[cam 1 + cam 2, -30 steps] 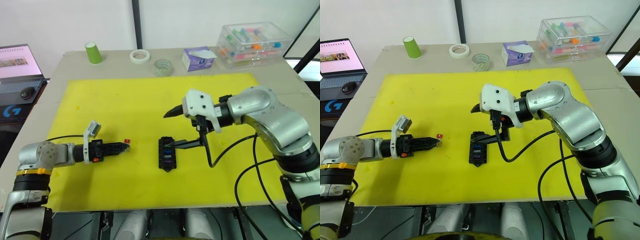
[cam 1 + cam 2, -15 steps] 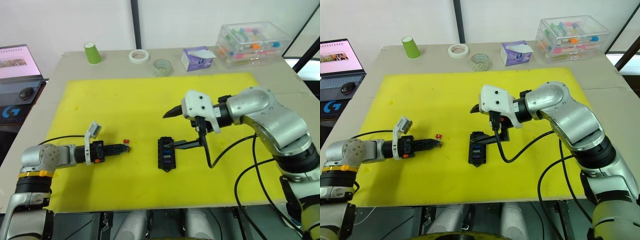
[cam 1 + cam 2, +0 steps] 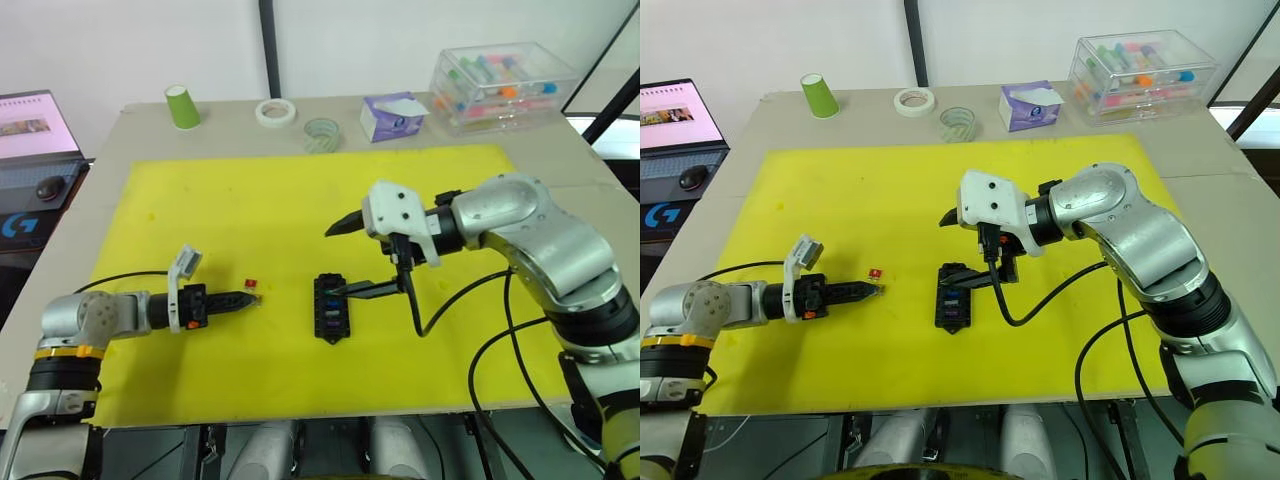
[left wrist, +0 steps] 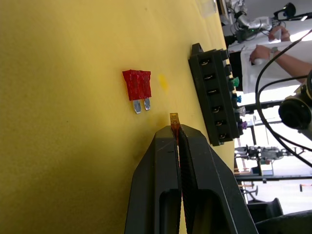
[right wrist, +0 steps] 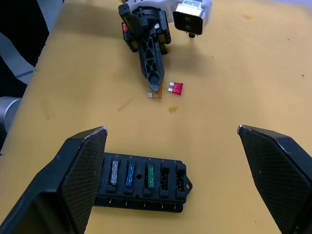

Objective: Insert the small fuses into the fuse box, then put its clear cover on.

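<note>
A yellow mat covers most of a desk. Near the mat's middle lies the fuse box, a small black slotted block. In the right wrist view its slots already hold a grey-clear, a blue-teal and a green fuse, with slots beside them empty.

The left claw lies low over the mat toward the front left, pointing at the box. Its fingers are pressed together on a small yellowish fuse, gripped by the body so the end juts past the tips, probably so it can be carried to a slot and pushed in. A red fuse lies flat on the mat just beside the claw tip, apart from it and not gripped, with its two metal blades showing. It waits on the side of the tip toward the desk's back edge.

The right claw is spread wide. One finger reaches down toward the box's right side but hovers above it without touching it; the other finger points away above the mat.

Along the desk's back edge stand a green cup, two tape rolls, a tissue pack and a clear case of coloured tubes at the back right corner.
</note>
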